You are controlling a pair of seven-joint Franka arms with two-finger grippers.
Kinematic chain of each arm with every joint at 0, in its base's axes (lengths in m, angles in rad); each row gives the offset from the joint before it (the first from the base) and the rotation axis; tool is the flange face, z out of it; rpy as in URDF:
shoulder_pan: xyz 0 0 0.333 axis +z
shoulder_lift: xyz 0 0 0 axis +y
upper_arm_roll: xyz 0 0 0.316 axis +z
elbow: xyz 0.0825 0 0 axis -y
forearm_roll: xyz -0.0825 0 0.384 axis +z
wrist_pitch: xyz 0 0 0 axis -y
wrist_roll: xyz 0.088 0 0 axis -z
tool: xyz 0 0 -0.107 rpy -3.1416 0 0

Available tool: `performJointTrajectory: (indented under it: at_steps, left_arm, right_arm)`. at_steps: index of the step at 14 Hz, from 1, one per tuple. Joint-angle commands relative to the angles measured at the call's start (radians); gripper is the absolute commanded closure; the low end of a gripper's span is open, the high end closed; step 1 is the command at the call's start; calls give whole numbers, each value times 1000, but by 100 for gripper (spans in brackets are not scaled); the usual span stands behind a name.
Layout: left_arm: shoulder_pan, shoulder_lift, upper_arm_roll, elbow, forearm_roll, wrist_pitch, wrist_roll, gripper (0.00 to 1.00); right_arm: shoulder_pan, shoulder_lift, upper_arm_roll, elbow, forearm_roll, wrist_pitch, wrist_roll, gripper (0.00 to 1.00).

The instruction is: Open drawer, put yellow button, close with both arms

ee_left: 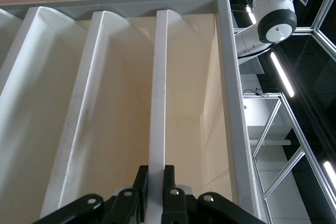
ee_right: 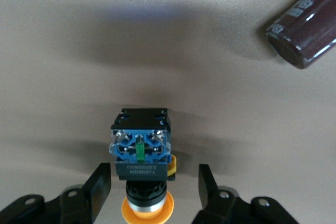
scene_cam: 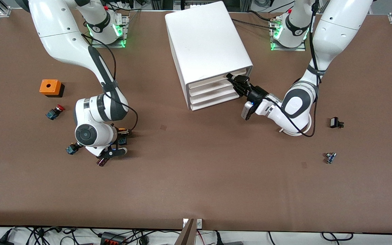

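Note:
The white cabinet (scene_cam: 206,44) stands at the table's middle, near the bases. My left gripper (scene_cam: 235,81) is at the front of the drawer (scene_cam: 213,82), the uppermost one. In the left wrist view the left gripper (ee_left: 155,182) is shut on the drawer's thin front lip (ee_left: 157,77). The yellow button (scene_cam: 123,131) lies on its side on the table toward the right arm's end. My right gripper (scene_cam: 120,136) is low over it. In the right wrist view the yellow button (ee_right: 143,153) lies between the open fingers (ee_right: 98,186) of the right gripper (ee_right: 152,187), untouched.
A brown cylinder (scene_cam: 101,162) lies close to the right gripper and shows in the right wrist view (ee_right: 304,27). A red-capped button (scene_cam: 55,111), another blue-bodied button (scene_cam: 70,149) and an orange box (scene_cam: 50,87) lie nearby. Two small parts (scene_cam: 335,122) (scene_cam: 330,157) lie toward the left arm's end.

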Motion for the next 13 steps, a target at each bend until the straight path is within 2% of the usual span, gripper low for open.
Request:
performJointTrajectory:
  at_steps: [1,3,4,9,13]
  left_arm:
    - [4,1,11,43,1,-1,3,100]
    - [13,41,14,120,52,-1,-7,100]
    - [22,64,17,148,54,-3,-7,100]
    - [47,162,23,304,71,-3,-39,100]
    - [47,188,63,367,74,-3,-86,98]
  right_arm:
    - [4,0,-2,8,17,6,-8,67]
    - [6,-9,-2,17,17,3,-8,91]
    - [4,-11,-2,37,17,-5,-11,100]
    - [4,-73,-4,150,13,-72,-14,100]
    - [15,-118,-2,271,13,-167,-7,100]
